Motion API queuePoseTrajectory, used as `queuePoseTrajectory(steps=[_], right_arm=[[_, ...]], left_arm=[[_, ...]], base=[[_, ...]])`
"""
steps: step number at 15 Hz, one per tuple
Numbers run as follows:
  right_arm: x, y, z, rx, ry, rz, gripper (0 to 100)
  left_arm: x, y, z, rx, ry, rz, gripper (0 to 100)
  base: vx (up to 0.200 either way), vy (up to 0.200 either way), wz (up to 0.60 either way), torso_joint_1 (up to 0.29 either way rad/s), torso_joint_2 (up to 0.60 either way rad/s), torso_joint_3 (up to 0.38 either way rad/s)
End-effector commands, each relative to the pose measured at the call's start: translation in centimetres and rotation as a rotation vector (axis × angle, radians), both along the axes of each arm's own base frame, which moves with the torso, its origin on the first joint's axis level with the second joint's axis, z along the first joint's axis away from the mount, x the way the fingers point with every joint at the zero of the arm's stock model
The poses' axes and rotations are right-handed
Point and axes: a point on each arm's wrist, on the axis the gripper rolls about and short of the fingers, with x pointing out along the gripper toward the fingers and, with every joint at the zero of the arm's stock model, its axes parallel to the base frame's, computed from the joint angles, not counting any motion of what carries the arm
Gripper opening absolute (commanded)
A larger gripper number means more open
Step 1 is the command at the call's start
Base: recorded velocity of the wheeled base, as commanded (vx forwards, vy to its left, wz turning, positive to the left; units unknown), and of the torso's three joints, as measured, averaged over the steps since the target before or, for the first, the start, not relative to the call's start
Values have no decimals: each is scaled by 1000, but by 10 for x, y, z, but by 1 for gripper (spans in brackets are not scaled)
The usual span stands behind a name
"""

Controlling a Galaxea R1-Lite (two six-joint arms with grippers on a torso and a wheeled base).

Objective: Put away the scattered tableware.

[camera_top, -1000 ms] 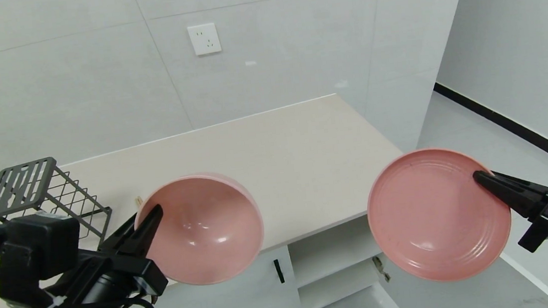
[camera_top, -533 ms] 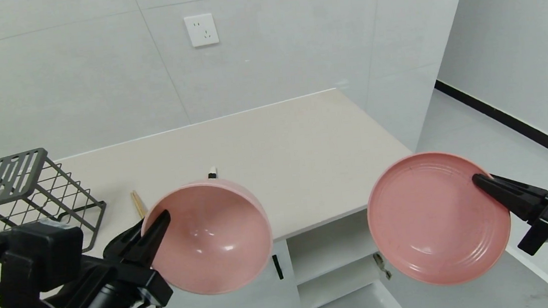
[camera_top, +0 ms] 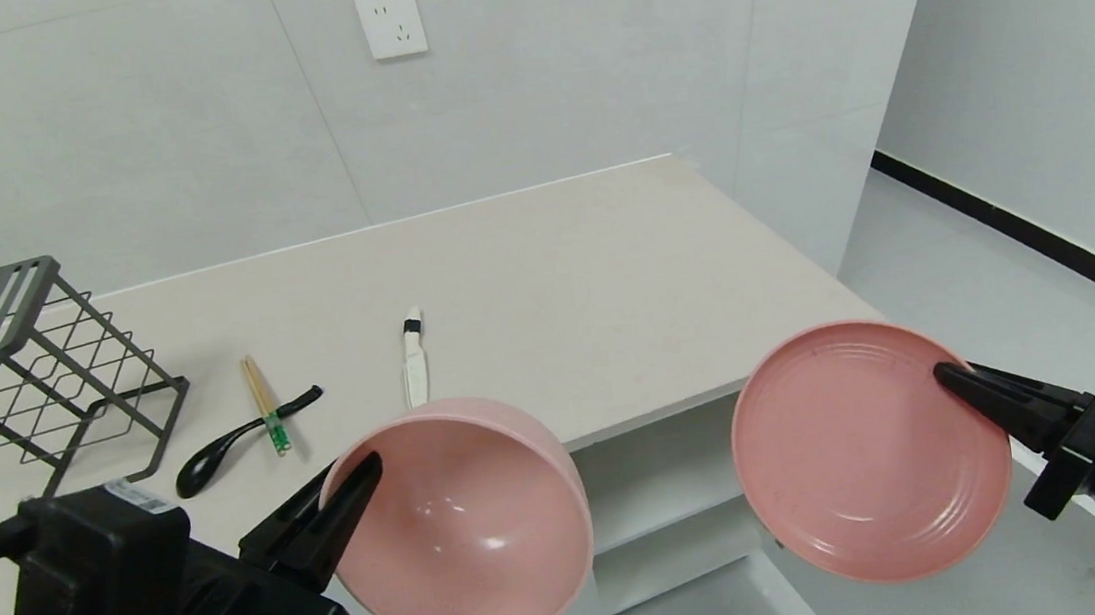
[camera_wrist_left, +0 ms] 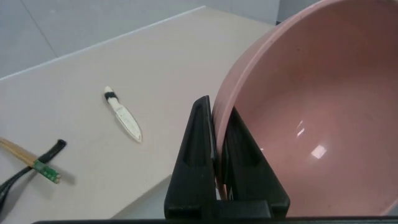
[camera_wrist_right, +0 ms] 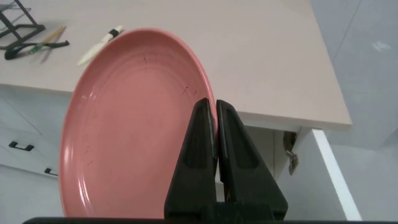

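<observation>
Far left on the tabletop (camera_top: 584,274) — a dark wire rack (camera_top: 31,367), standing upright. Just beside it, a black spoon (camera_top: 229,444) lying flat, wooden chopsticks (camera_top: 264,405) crossing its handle. A little further right, a white knife (camera_top: 414,360) with a black band, lying alone, tip toward the front edge.

Now the pink bowl (camera_top: 478,525): off the tabletop, up in the air at the front edge, tipped so the hollow faces the head camera. Left jaws closed tight on its rim, one side inside the bowl and one outside; plain to see in the left wrist view, the rim of the bowl (camera_wrist_left: 311,112) pinched between them.

Behind and between bowl and plate, an open cabinet shelf (camera_top: 666,497) under the tabletop.

Over to the right — the pink plate (camera_top: 853,459), also airborne, held nearly on edge past the tabletop's front right corner, ridged face toward the head camera. Right jaws shut on its right-hand rim; same story in the right wrist view, the plate (camera_wrist_right: 137,118) gripped at the edge with hardly a gap showing. Bowl and plate well apart.
</observation>
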Motion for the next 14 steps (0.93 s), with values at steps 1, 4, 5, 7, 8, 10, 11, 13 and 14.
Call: queuePoseTrajectory(steps=[1, 4, 5, 7, 8, 10, 11, 13, 14], right_arm=[[0, 0, -2, -2, 8, 1, 0], [0, 0, -2, -3, 9, 1, 0], [0, 0, -2, -3, 9, 1, 0], [0, 0, -2, -3, 10, 1, 0], [1, 0, -2, -4, 12, 1, 0], [1, 0, -2, -4, 12, 1, 0], [0, 0, -2, -3, 10, 1, 0], [0, 0, -5, -7, 24, 2, 0], [-1, 2, -5, -8, 25, 13, 0]], left_arm=[[0, 0, 0, -1, -1, -3, 0], [-1, 0, 0, -2, -2, -5, 0], [-1, -1, 0, -2, -2, -6, 0], [-2, -2, 0, -4, 2, -20, 0], [-2, -3, 0, -3, 3, -22, 0], [-2, -3, 0, -4, 2, -23, 0], [-3, -3, 0, -5, 1, -23, 0], [-4, -2, 2, -13, -8, -25, 0], [-4, -1, 3, -13, -12, -23, 0]], base=[[0, 0, 0, -276, 544, 271], [0, 0, 0, -276, 548, 263], [0, 0, 0, -276, 564, 266], [0, 0, 0, -276, 535, 256], [0, 0, 0, -271, 525, 256], [0, 0, 0, -261, 525, 249], [0, 0, 0, -266, 500, 237], [0, 0, 0, -266, 500, 241], [0, 0, 0, -261, 505, 237]])
